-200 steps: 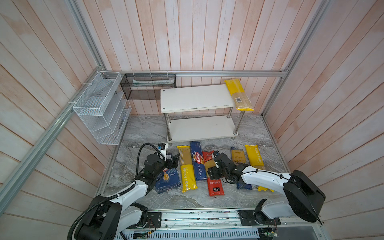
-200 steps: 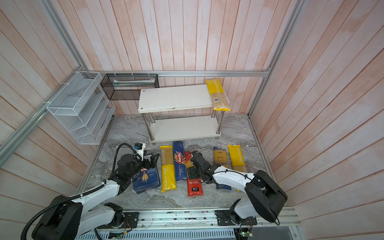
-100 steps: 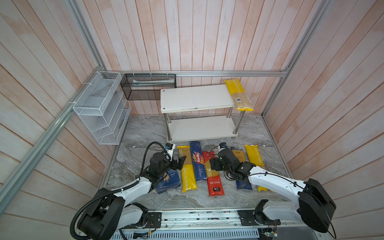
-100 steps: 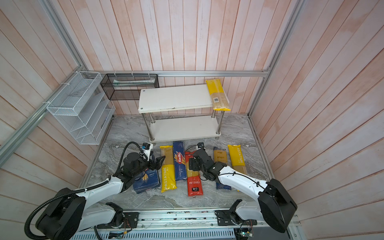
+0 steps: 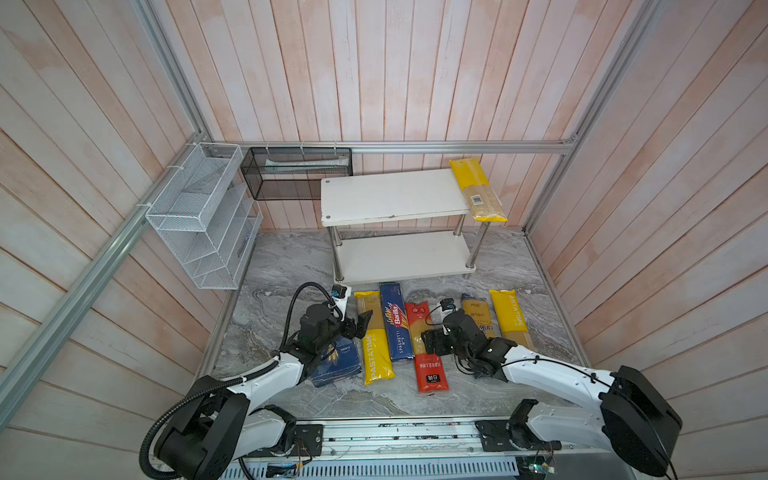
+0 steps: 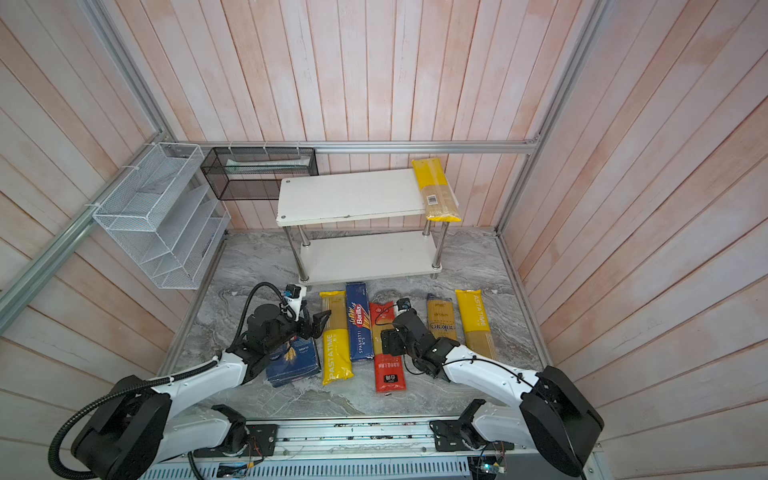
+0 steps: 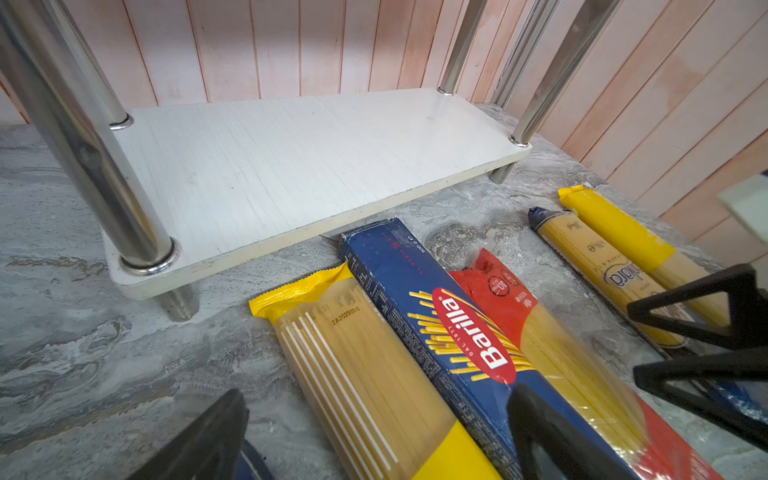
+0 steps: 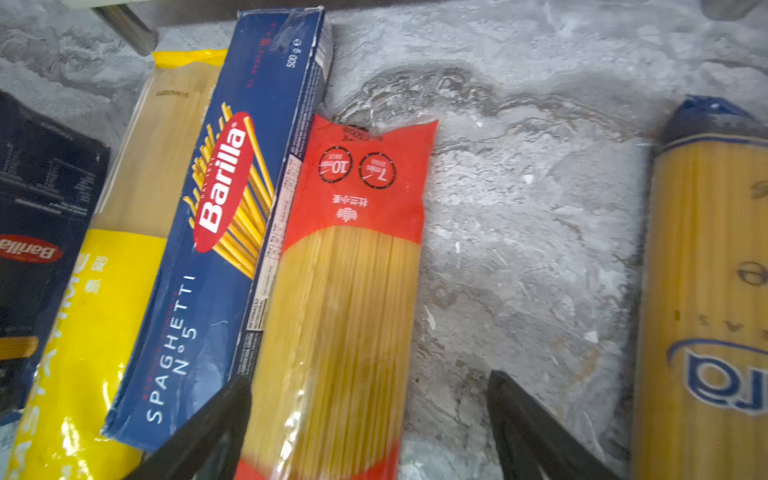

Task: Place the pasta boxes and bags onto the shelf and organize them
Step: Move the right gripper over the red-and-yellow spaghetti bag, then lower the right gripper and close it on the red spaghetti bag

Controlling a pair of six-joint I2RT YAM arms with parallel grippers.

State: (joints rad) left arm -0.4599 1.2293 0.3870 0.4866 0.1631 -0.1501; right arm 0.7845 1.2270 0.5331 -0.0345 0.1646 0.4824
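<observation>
**While one bag lies on the shelf, six packs wait on the counter**

Where both top views look down, the shelf (image 5: 395, 197) stands at the back of the grey counter (image 5: 270, 332). A yellow bag (image 5: 478, 191) lies on the right end of its top board, overhanging the front corner. In front of the shelf lie, left to right, the wide Barilla box (image 5: 338, 361), a PASTATIME bag (image 5: 374, 336), the Spaghetti box (image 5: 397, 328), the red bag (image 5: 428, 370), the gold-and-blue bag (image 5: 478, 316) and a second PASTATIME bag (image 5: 511, 318). The left claw (image 5: 358, 326) hangs over the wide box's far end, and the right claw (image 5: 430, 343) hangs over the red bag's middle.

In the left wrist view, the left claw (image 7: 378, 392) has its jaws wide apart — holding nothing — above the PASTATIME bag (image 7: 353, 365) and Spaghetti box (image 7: 419, 291). The shelf's lower board (image 7: 291, 158) lies just beyond them.

In the right wrist view, the right claw (image 8: 370, 378) is spread too — empty — with one finger on each side of the red bag (image 8: 345, 291), which lies against the Spaghetti box (image 8: 232, 249).
</observation>
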